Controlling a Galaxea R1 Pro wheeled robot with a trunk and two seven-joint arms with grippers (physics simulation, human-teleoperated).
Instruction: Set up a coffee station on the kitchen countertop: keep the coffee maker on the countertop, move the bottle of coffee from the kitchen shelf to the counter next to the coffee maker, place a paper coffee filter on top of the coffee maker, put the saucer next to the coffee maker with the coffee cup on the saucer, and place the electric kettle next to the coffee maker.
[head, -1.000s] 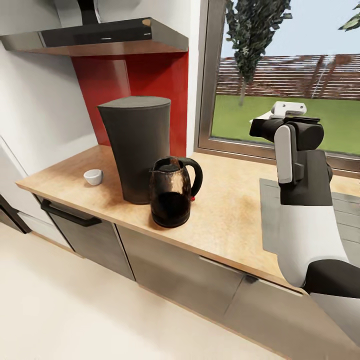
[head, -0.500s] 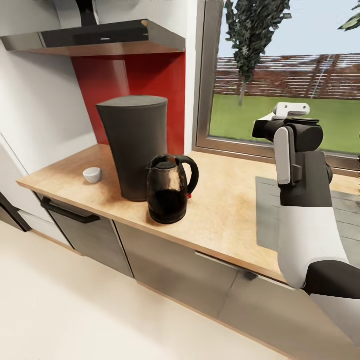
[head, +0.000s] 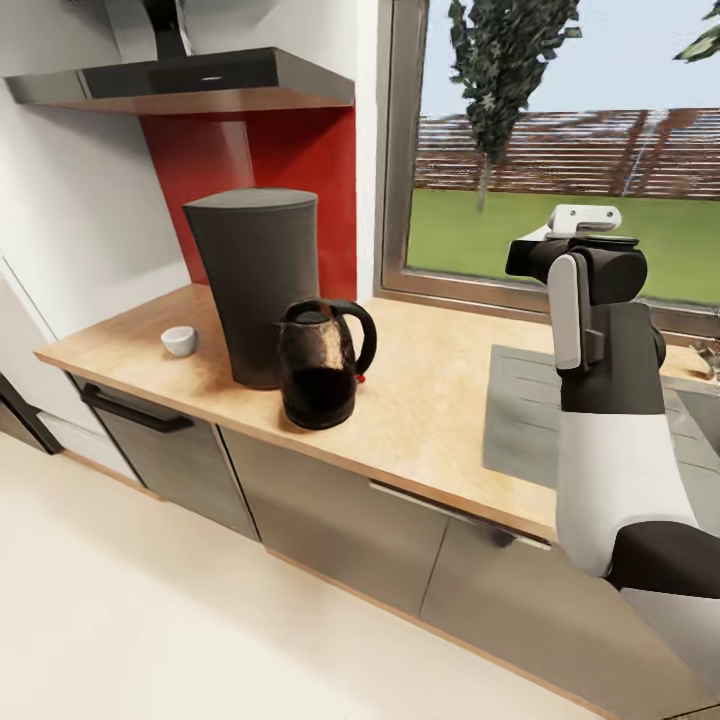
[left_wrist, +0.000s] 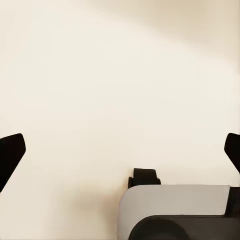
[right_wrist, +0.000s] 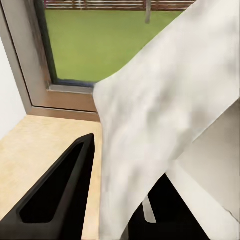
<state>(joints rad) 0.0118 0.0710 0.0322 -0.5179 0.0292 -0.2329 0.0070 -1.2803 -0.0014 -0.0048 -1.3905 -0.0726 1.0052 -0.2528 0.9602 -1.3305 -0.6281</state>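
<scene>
Paper coffee filter (right_wrist: 165, 115) hangs lengthwise from right gripper (right_wrist: 117, 200).

The electric kettle (head: 318, 365) stands tight against the coffee maker (head: 255, 282); countertop (head: 440, 400) rightward lies bare.

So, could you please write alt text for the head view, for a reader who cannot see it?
A tall dark grey coffee maker stands on a light wood countertop, with a smoky electric kettle right in front of it and a small white cup beside it. The robot's right arm rises at the right, before a window onto a green lawn.
</scene>
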